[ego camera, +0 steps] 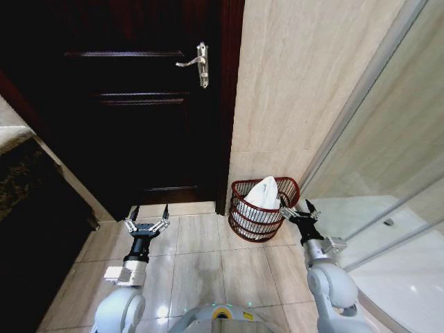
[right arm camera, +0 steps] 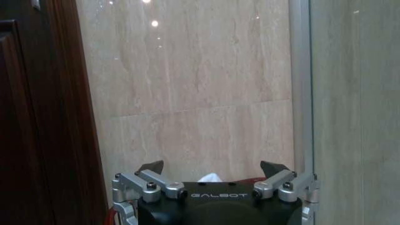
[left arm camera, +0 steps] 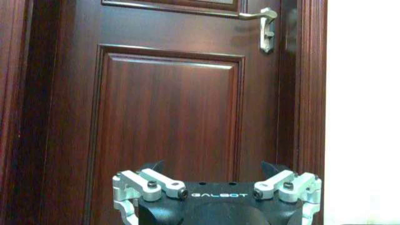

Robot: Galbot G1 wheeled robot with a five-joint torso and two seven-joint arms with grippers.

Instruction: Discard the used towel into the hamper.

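Note:
The hamper (ego camera: 244, 222), a dark red wire basket, stands on the floor in the corner between the door frame and the tiled wall. A white towel (ego camera: 265, 194) sits inside it and sticks up above the rim. My right gripper (ego camera: 298, 208) is open and empty, just right of the hamper's rim. In the right wrist view the right gripper (right arm camera: 212, 165) frames a tip of the towel (right arm camera: 211, 177) and a bit of red hamper rim (right arm camera: 250, 179). My left gripper (ego camera: 147, 214) is open and empty, held over the floor in front of the door, left of the hamper; the left gripper (left arm camera: 212, 165) faces the door.
A dark wooden door (ego camera: 139, 104) with a metal handle (ego camera: 198, 64) is shut ahead. A beige tiled wall (ego camera: 305, 83) and a glass shower partition (ego camera: 388, 159) bound the right. A dark cabinet under a countertop (ego camera: 28, 201) is on the left. Beige floor tiles (ego camera: 201, 263) lie between the arms.

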